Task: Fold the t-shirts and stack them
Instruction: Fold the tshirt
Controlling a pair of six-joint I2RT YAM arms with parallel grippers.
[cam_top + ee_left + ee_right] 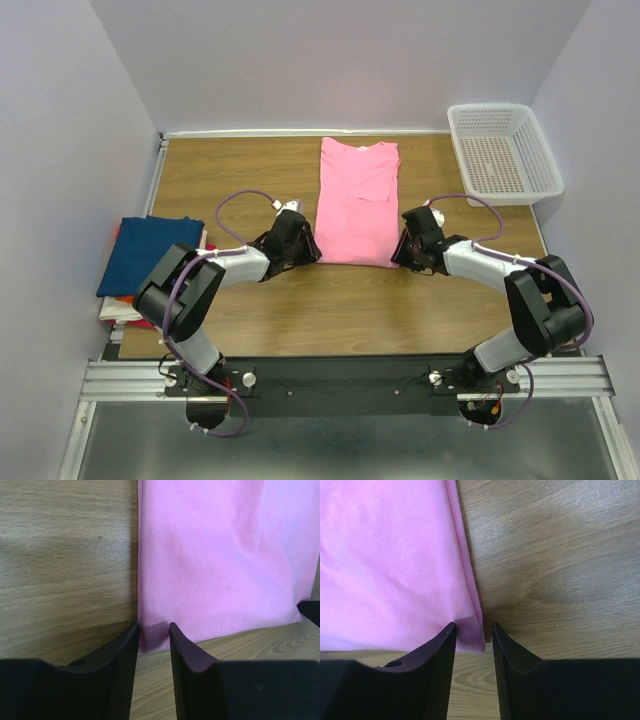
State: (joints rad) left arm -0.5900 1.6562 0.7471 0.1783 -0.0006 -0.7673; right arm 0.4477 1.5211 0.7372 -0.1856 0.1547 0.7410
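The left jaws stand narrowly spread astride the near left corner of the folded bright pink cloth t-shirt [215, 555], the right jaws likewise at its near right corner. Only the overhead view shows it reaching the far edge of the wood-grain worktop [250, 320], a dark blue folded t-shirt [150, 255] at the left edge, a white plastic mesh basket [490, 108] in the far right corner, and pale walls [350, 60] around.

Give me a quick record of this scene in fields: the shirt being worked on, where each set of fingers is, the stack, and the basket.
Pink t-shirt: flat on table, folded into a long strip
Left gripper: fingers straddle its near-left corner
Right gripper: fingers straddle its near-right corner, small gap beside cloth
Stack: dark blue t-shirt on top, at left edge
Basket: white, far right, nothing seen inside
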